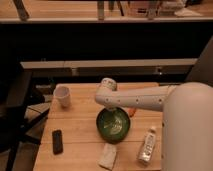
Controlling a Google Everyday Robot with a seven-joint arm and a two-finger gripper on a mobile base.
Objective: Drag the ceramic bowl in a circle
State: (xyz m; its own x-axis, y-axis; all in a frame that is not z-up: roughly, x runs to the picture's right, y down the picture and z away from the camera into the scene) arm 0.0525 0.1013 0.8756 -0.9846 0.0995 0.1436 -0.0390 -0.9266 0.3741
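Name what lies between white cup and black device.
Only bare tabletop between white cup and black device, in the camera view; the gripper is at the ceramic bowl.

Gripper (113, 113) points down into the ceramic bowl (114, 129) near the centre of the wooden table (80, 125). White cup (62, 96): rear left. Flat black object (57, 141): front left. White cloth (108, 156) and bottle (146, 146): front edge
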